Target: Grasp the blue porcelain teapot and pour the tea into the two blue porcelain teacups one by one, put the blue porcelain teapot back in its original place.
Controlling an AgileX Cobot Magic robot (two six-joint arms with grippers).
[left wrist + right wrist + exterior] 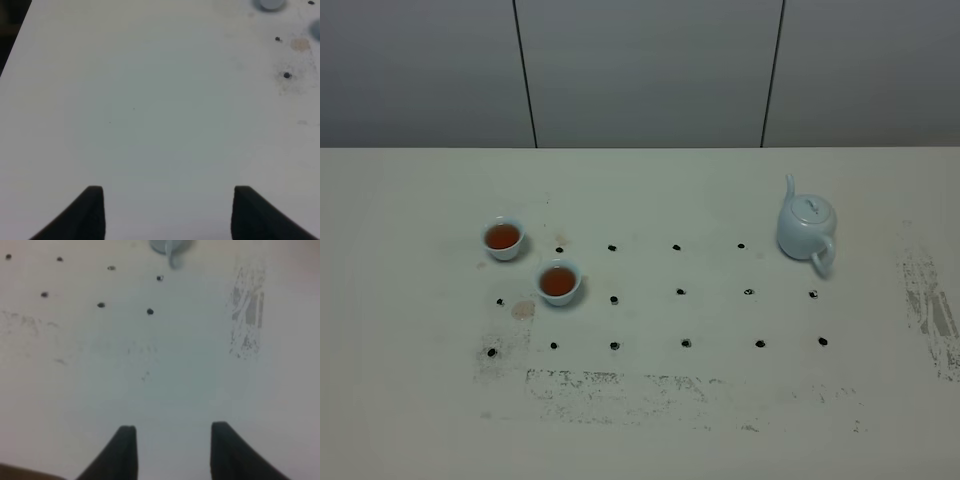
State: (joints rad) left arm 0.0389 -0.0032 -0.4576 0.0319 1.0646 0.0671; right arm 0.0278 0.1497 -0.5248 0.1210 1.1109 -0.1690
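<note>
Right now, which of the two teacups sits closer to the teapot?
The nearer teacup, the one toward the camera and further right, is closer to the teapot. The other teacup sits further back and to the left. Both hold amber tea.

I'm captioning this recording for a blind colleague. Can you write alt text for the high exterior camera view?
Two small blue teacups, both holding reddish-amber tea, stand on the left of a white table marked with a grid of black dots. A pale blue lidded teapot stands upright, apart on the right. No robot arm shows.
</note>
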